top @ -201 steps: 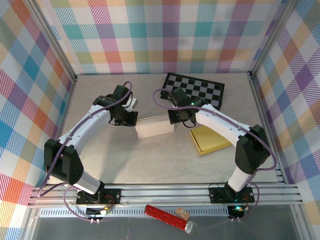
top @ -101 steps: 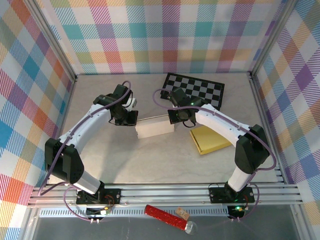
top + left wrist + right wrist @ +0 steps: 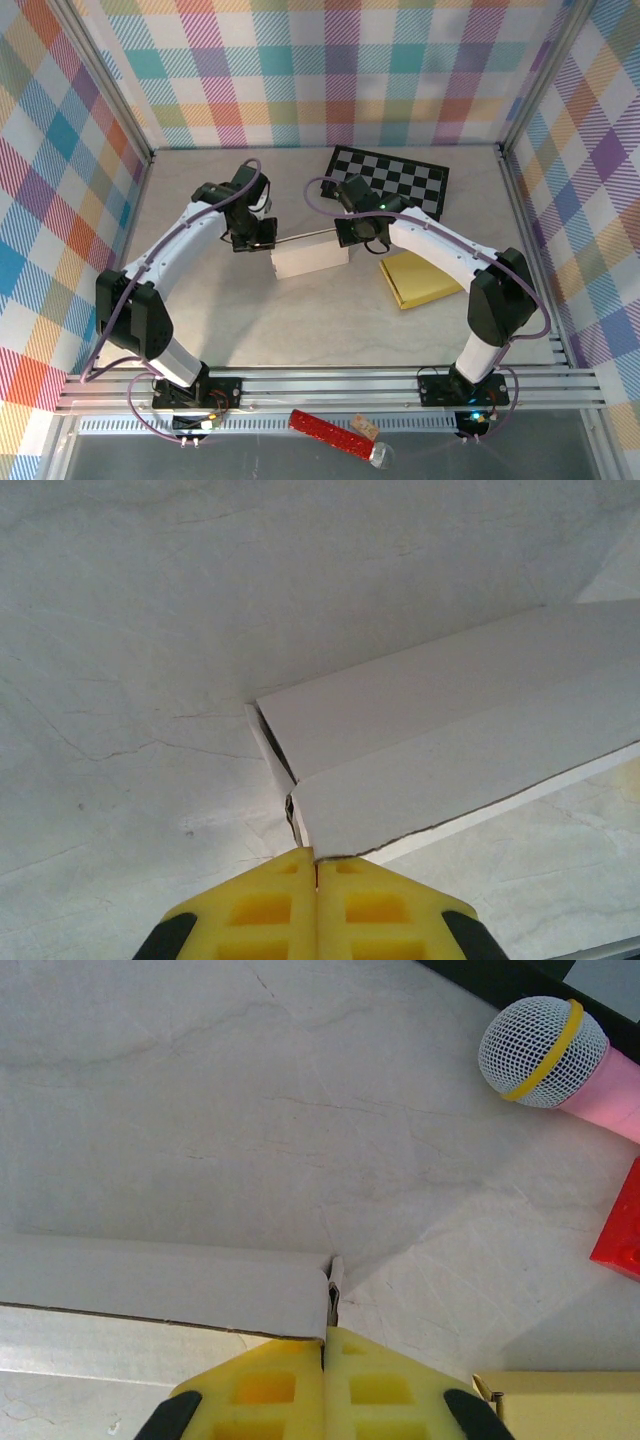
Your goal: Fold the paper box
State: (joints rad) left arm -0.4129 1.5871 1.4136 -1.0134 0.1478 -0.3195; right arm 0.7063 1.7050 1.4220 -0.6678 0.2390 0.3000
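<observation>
White paper box (image 3: 310,262) lies in the middle of the table (image 3: 330,325), part folded. At its far corners, the left gripper (image 3: 316,855) and right gripper (image 3: 325,1335) each pinch a thin end flap. Next, I judge, both flaps need turning inward together.

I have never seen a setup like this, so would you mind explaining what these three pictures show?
Two white robot arms are mounted on a metal rail along the front edge of a pale marbled table. One picture looks down from above; the other two come from cameras on the wrists, showing yellow fingers. On the table lie a white paper box, a black-and-white chequered board and a flat yellow box. The left gripper and right gripper are both shut, each pinching an end of the paper box's thin flap.
</observation>
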